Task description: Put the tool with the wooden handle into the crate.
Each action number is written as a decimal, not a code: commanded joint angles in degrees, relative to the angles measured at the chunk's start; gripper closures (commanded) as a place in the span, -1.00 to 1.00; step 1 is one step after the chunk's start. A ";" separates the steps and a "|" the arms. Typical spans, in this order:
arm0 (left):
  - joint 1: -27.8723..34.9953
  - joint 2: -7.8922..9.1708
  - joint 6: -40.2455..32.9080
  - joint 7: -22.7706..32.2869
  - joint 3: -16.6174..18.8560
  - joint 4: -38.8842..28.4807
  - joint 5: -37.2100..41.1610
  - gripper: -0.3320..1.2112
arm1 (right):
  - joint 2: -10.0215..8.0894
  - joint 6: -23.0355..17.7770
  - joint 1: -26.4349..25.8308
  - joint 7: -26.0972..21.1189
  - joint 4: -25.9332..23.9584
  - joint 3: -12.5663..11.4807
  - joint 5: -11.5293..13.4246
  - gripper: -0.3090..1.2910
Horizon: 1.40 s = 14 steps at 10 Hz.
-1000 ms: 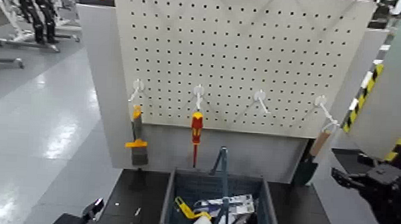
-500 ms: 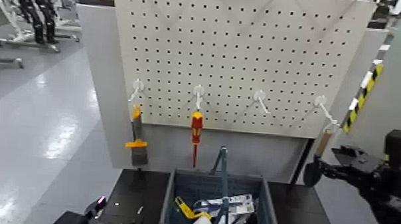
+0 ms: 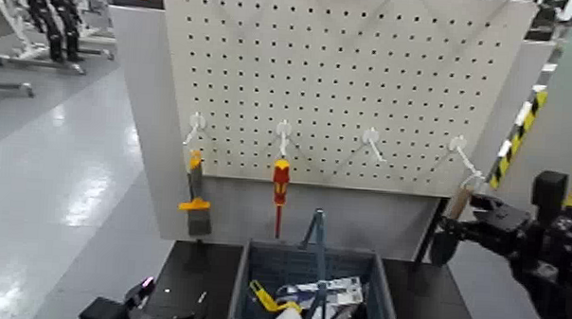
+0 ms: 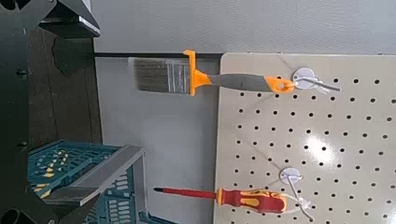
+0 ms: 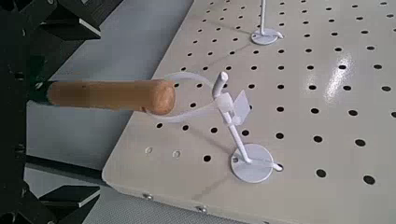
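Observation:
The tool with the wooden handle hangs by its white cord loop from the far-right hook of the pegboard. In the head view its tan handle shows just left of my right gripper. My right gripper is open, with a finger on each side of the handle and not pressing on it. The crate stands on the dark table below the board. My left gripper rests low at the table's left, open and holding nothing.
A black brush with an orange-yellow handle and a red-and-yellow screwdriver hang from the left hooks of the white pegboard. Several items, one of them yellow, lie in the crate behind its upright centre handle. Striped posts stand at the right.
My right gripper has moved left from the right edge to the hanging tool, and its open jaws now straddle the handle. The left arm has barely moved.

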 commanded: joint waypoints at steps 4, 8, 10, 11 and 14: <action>0.10 -0.09 -0.11 -0.09 0.23 0.14 0.00 -0.43 | 0.57 -0.31 -0.72 -0.80 0.34 1.39 -1.30 0.74; 0.27 -0.09 -0.11 -0.35 0.40 0.14 0.09 -0.43 | 1.01 0.04 0.33 -0.98 -0.72 0.77 -1.21 0.87; 0.36 -0.09 -0.11 -0.44 0.49 0.05 0.09 -0.43 | 1.28 0.04 1.21 -0.98 -1.51 -0.02 -1.48 0.87; 0.36 -0.09 -0.11 -0.44 0.49 0.05 0.09 -0.43 | 1.36 0.04 1.83 -0.89 -2.12 -0.63 -1.56 0.87; 0.62 -0.09 -0.11 -0.44 0.58 -0.04 0.09 -0.43 | 2.42 1.00 5.61 -0.89 -7.49 -4.50 -2.00 0.87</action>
